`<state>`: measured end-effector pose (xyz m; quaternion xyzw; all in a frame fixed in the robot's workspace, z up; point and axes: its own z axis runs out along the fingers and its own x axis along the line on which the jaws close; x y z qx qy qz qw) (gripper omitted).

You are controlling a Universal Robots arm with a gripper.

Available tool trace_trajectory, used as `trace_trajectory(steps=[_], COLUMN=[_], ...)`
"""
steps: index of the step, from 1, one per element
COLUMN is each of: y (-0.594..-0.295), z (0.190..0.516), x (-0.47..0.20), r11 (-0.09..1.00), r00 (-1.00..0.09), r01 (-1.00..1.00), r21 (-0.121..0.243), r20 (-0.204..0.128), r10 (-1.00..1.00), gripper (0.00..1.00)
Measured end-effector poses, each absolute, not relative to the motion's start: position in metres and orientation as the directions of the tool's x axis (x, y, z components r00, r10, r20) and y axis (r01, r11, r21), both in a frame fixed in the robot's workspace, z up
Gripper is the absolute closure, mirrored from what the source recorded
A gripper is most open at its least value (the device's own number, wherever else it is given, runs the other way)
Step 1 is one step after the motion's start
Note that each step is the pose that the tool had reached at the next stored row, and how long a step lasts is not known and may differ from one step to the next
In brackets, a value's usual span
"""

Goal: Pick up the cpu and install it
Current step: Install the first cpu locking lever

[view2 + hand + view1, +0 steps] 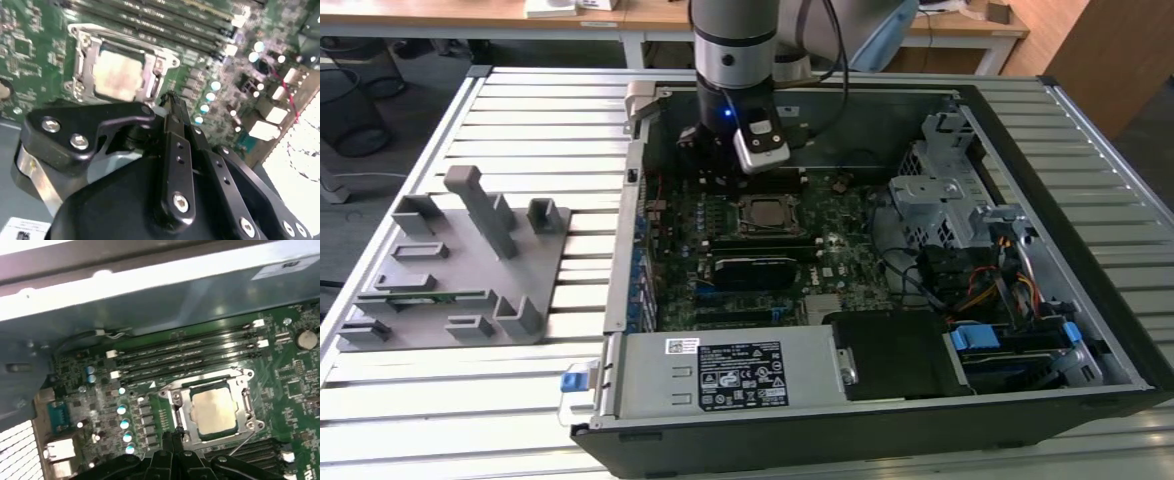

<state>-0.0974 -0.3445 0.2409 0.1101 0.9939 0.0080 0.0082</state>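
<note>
cpu (214, 411): seated in socket (210, 381), silver top up
fingers (176, 145): pinched together, empty, just beside socket
step: placing looks done; clearance from frame wanted

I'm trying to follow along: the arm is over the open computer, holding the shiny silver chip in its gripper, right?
Not quite. The arm is over the open computer, but the gripper is empty. The cpu lies in its socket on the motherboard, beside the gripper, as both wrist views show.

Exterior view high above case (854, 432), both wrist views close over socket (84, 59) (181, 409)
</note>
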Motion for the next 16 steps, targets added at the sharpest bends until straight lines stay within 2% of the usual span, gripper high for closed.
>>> trace_trajectory(steps=[16], y=[-0.339], z=[0.242], x=[-0.111], r11=[0.979], r00=[-0.979], r01=[0.201], r21=[0.021], r20=[-0.025], r10=[0.201], gripper=[0.89])
